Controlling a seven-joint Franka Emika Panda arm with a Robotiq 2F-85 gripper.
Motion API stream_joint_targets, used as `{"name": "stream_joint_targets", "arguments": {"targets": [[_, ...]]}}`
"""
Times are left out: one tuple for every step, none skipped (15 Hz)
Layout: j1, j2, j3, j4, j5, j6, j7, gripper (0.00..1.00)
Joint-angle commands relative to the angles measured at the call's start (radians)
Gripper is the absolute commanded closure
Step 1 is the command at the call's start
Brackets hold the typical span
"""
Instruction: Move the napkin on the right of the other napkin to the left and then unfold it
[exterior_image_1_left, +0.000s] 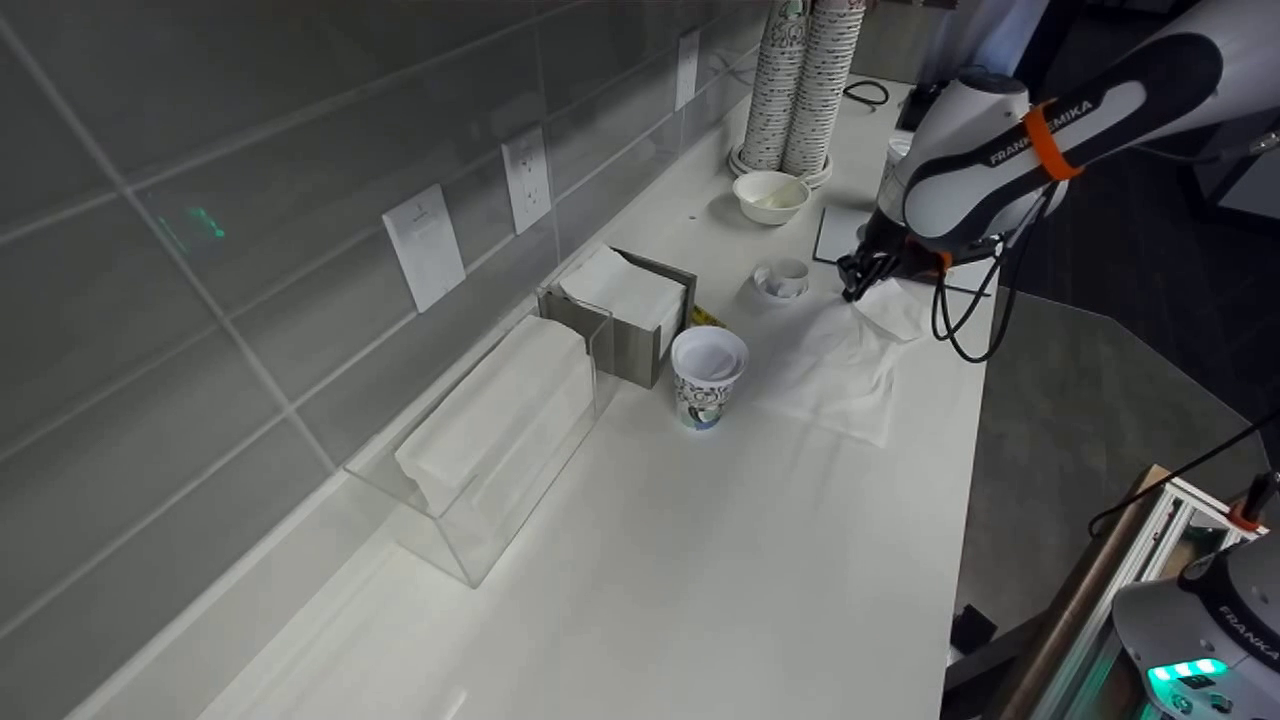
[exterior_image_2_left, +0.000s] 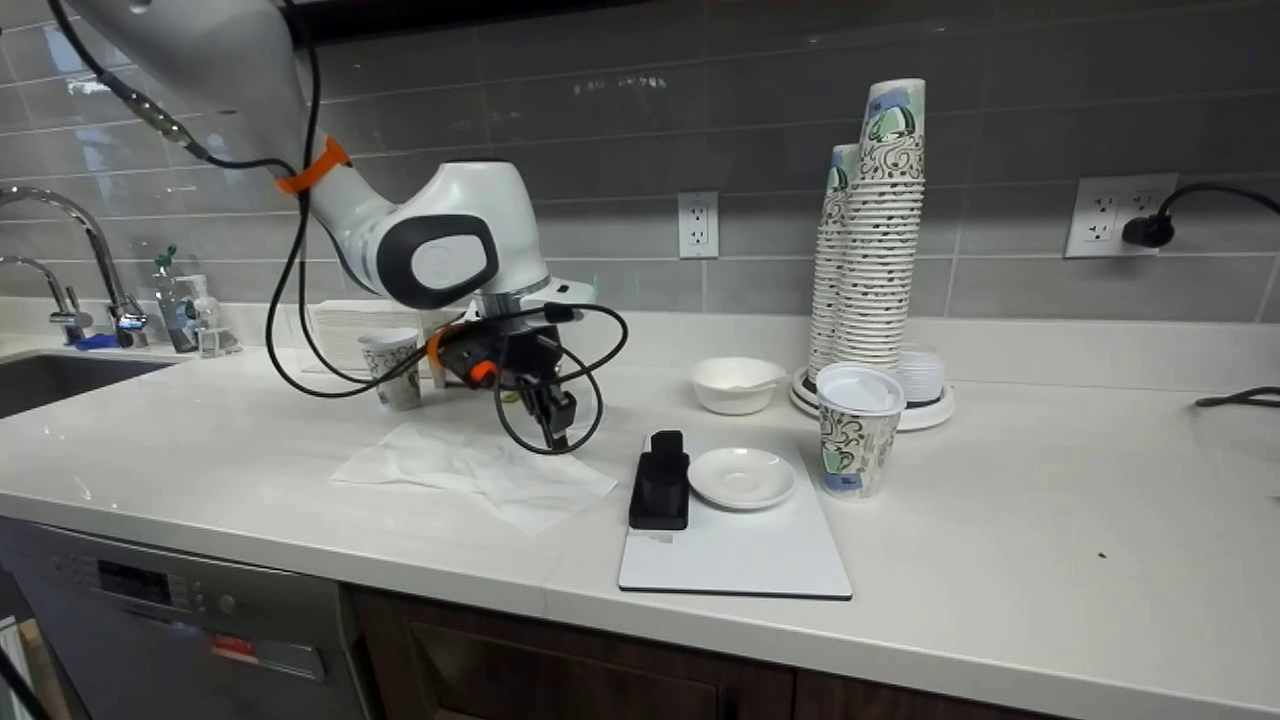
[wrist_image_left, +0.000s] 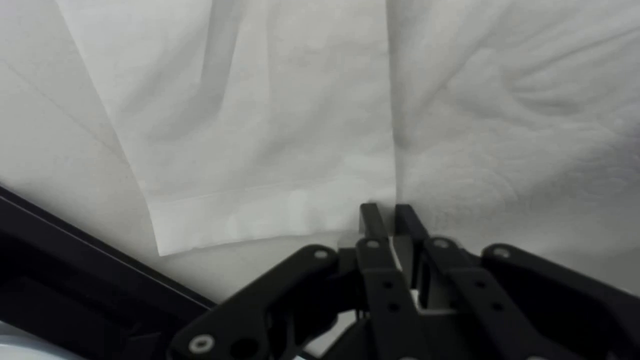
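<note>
The napkin, bright white with crease lines, lies on the counter near the white board in both exterior views (exterior_image_1_left: 890, 312) (exterior_image_2_left: 545, 492). In the wrist view the napkin (wrist_image_left: 290, 120) fills the left and middle. The other napkin, duller and rumpled, lies beside it, partly under its edge (exterior_image_1_left: 825, 375) (exterior_image_2_left: 420, 457); it shows on the right of the wrist view (wrist_image_left: 525, 115). My gripper (wrist_image_left: 390, 210) points down at the napkin's near corner, with a narrow gap between its fingertips. The corner's edge runs into that gap; whether the fingers touch it is unclear. The gripper also shows in both exterior views (exterior_image_1_left: 850, 285) (exterior_image_2_left: 557, 440).
A white board (exterior_image_2_left: 735, 560) carries a black holder (exterior_image_2_left: 660, 485) and a saucer (exterior_image_2_left: 742, 478). A small cup (exterior_image_1_left: 782, 280), a paper cup (exterior_image_1_left: 706, 375), a bowl (exterior_image_2_left: 735, 385), stacked cups (exterior_image_2_left: 870, 260) and napkin holders (exterior_image_1_left: 500, 410) stand around. The counter's front edge (exterior_image_1_left: 975, 440) is close.
</note>
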Motion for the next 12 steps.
{"name": "stream_joint_targets", "arguments": {"targets": [[0.003, 0.012, -0.005, 0.017, 0.024, 0.002, -0.009, 0.92], [0.003, 0.011, -0.005, 0.016, 0.024, 0.001, -0.010, 0.94], [0.004, 0.010, -0.006, 0.015, 0.021, 0.002, -0.008, 0.99], [0.004, 0.008, -0.007, 0.014, 0.021, 0.003, -0.008, 0.96], [0.004, 0.007, -0.007, 0.013, 0.020, 0.003, -0.008, 0.98], [0.005, 0.005, -0.007, 0.012, 0.019, 0.003, -0.008, 0.98], [0.005, 0.004, -0.007, 0.010, 0.018, 0.002, -0.007, 1.00], [0.007, 0.000, -0.009, 0.006, 0.013, 0.006, -0.004, 0.99], [0.008, -0.009, -0.009, -0.001, 0.011, 0.008, -0.005, 1.00], [0.009, -0.020, -0.007, -0.010, 0.011, 0.008, -0.008, 1.00], [0.010, -0.041, -0.004, -0.026, 0.012, 0.006, -0.015, 1.00], [0.010, -0.058, -0.001, -0.037, 0.013, -0.001, -0.022, 1.00]]}}
